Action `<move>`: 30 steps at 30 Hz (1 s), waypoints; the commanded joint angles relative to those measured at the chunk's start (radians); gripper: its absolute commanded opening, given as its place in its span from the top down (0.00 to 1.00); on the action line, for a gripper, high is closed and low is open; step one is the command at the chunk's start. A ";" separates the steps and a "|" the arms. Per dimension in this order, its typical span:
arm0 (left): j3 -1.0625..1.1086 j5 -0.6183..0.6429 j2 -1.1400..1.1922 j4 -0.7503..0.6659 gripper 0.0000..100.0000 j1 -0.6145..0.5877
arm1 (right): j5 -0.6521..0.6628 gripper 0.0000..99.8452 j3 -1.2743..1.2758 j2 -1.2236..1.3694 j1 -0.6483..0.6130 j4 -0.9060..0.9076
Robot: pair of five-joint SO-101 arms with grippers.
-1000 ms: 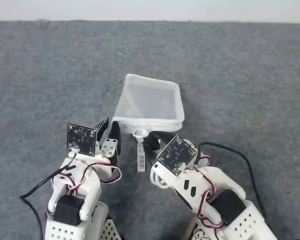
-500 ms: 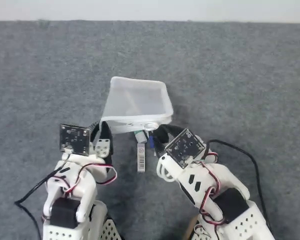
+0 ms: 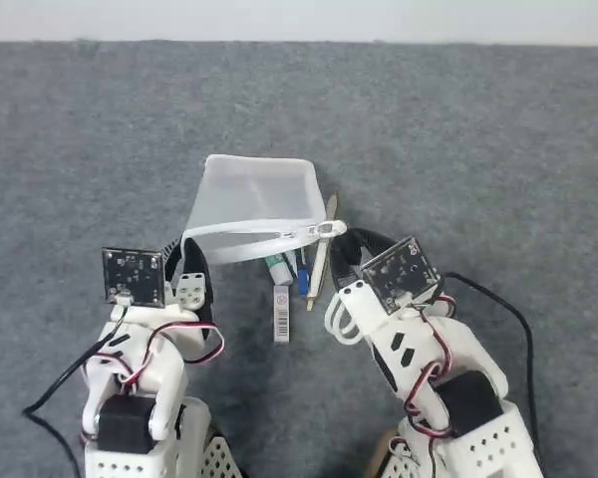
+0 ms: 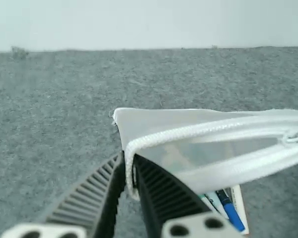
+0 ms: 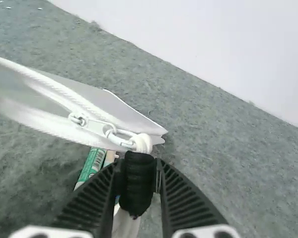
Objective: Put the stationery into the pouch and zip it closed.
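Tension along the zip point(image 4: 213, 130) explains the pose: each hand grips one end of the pouch point(image 3: 251, 194), which hangs stretched between them just above the worktop point(image 3: 478, 149). The left hand point(image 4: 128, 168) is clamped on the corded corner at the end far from the slider, which I judge anchors the pouch. The right hand point(image 5: 137, 171) is closed on the dark pull point(image 5: 136, 191), which hangs from the slider point(image 5: 78, 119) by a link and a white bead. From above the mouth seems to gape in a narrow lens, though I cannot tell how far the zip is shut.

Pens point(image 3: 302, 281), a pencil point(image 3: 322, 257) and a labelled stick point(image 3: 281, 314) lie on the worktop between the arms, under and just in front of the mouth. They look to be outside the pouch. If so, loading is not done, and closing the zip now would leave them out.
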 commanded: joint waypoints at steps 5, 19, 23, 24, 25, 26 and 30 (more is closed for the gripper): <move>-0.065 -0.008 -0.014 0.006 0.99 -0.015 | -0.015 0.99 -0.017 -0.028 0.027 -0.022; -0.059 0.084 -0.008 -0.002 0.79 -0.094 | -0.009 0.99 -0.012 -0.028 -0.013 -0.010; -0.027 0.080 -0.006 -0.032 0.79 -0.068 | -0.008 0.99 -0.012 -0.030 -0.019 0.001; -0.016 0.064 -0.006 -0.048 0.79 -0.063 | -0.008 0.99 -0.012 -0.030 -0.018 0.001; -0.008 0.049 -0.005 -0.057 0.79 -0.063 | -0.008 0.99 -0.012 -0.030 -0.018 0.001; -0.002 0.040 -0.005 -0.061 0.79 -0.063 | -0.008 0.99 -0.012 -0.030 -0.021 0.001; 0.001 0.034 0.006 -0.063 0.79 -0.061 | -0.008 0.99 -0.012 -0.030 -0.022 0.001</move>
